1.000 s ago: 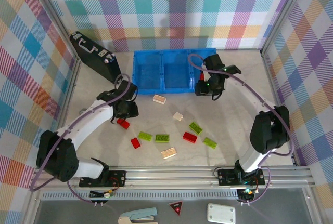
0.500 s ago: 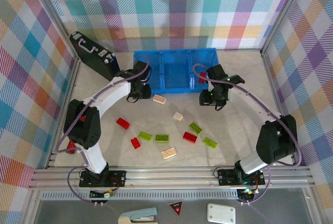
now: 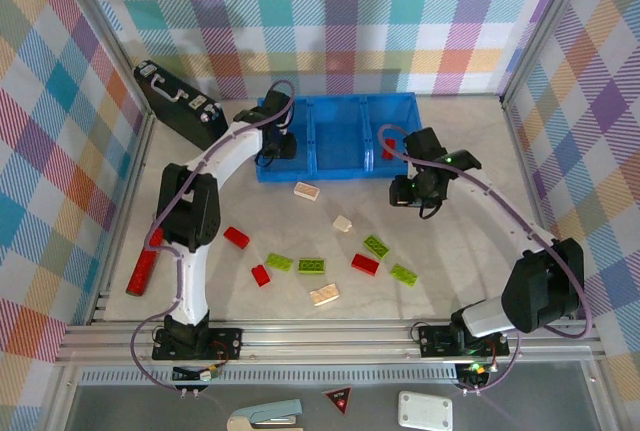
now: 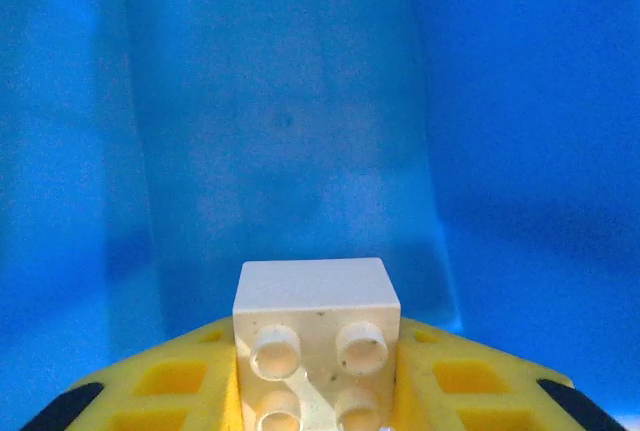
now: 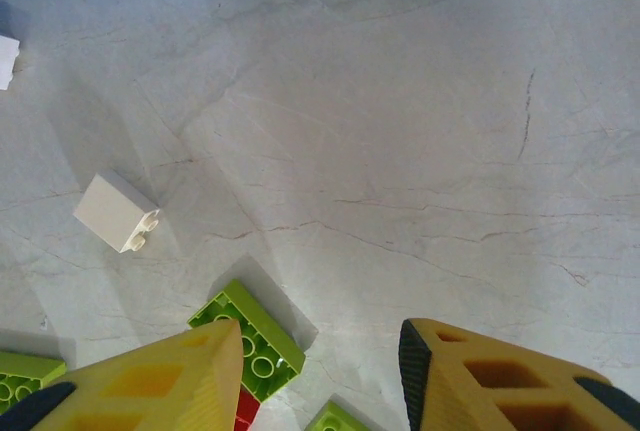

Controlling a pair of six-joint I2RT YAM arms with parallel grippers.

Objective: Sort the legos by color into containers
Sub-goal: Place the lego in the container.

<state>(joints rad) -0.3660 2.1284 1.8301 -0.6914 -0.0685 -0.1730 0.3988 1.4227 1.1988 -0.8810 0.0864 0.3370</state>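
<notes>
Release should be made only once the cream-white brick [image 4: 313,301] is centred low over the left compartment [image 3: 303,141] of the blue bin [image 3: 350,173], so that a bounce is unlikely. It is clamped in the nearly shut left jaws above the bin floor, studs turned toward the wrist. It looks squarish, so no long axis can be told. The right jaws stand part open and empty over the tabletop [image 5: 400,151].

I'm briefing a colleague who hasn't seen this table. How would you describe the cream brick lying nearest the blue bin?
Find the long bright blue plastic bin at the far side of the table. Just in front of its near wall, left of centre, a cream-white studded plastic brick lies alone. Every other loose brick lies farther from the bin.
</notes>
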